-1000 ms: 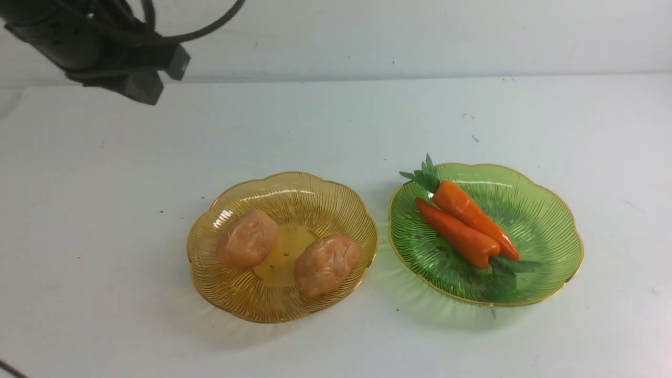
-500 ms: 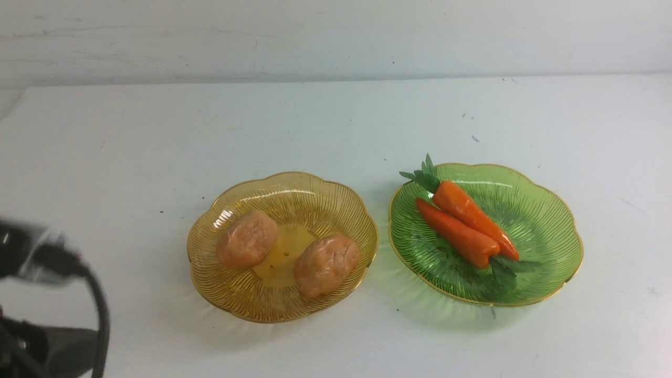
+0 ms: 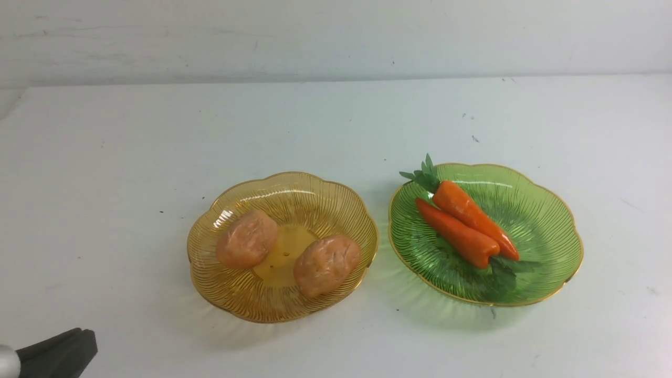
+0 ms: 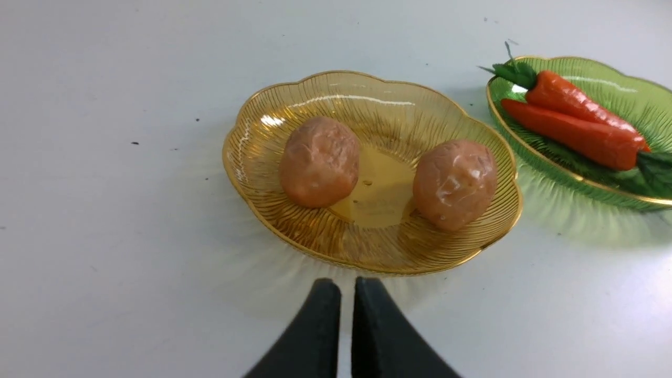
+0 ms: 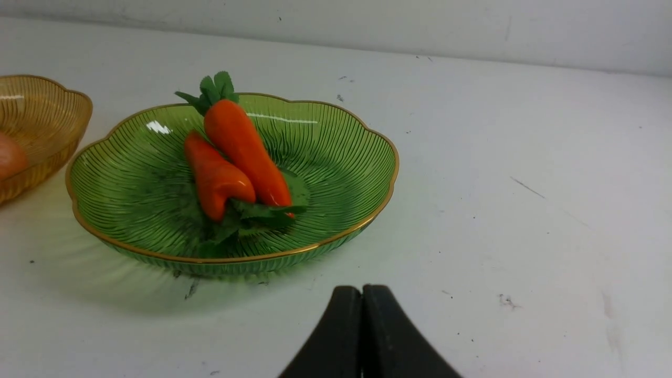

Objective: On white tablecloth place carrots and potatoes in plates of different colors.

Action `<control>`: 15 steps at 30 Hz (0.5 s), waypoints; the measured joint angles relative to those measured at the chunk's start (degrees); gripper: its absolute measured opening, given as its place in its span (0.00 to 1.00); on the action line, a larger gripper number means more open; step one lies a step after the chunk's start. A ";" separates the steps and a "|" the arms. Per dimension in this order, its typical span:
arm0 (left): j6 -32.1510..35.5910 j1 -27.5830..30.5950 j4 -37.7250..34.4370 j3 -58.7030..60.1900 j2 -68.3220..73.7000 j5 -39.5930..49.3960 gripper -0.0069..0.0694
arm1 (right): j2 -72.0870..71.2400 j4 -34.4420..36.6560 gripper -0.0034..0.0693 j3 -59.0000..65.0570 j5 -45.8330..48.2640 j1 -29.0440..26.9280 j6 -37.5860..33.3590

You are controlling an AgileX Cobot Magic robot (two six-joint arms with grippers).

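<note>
Gripping nothing, 2 grippers closed.

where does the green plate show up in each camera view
Front view: the green plate sits right of centre, holding both carrots.
Left wrist view: only part of it shows, cut off at the upper right edge.
Right wrist view: it shows whole, left of centre, beyond the shut right end effector.
Shared landmark: the amber plate beside it, in all three views, though only an edge of it in the right wrist view.
</note>
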 joint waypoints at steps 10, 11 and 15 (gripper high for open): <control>-3.32 1.28 11.38 8.51 -4.23 -6.92 0.13 | 0.00 0.00 0.03 0.00 0.00 0.00 0.00; -4.14 2.72 12.75 10.30 -7.28 -7.00 0.13 | 0.00 0.00 0.03 0.00 0.00 0.00 0.00; -5.70 8.44 14.93 14.67 -15.09 -6.10 0.13 | 0.00 0.00 0.03 0.00 0.00 0.00 0.00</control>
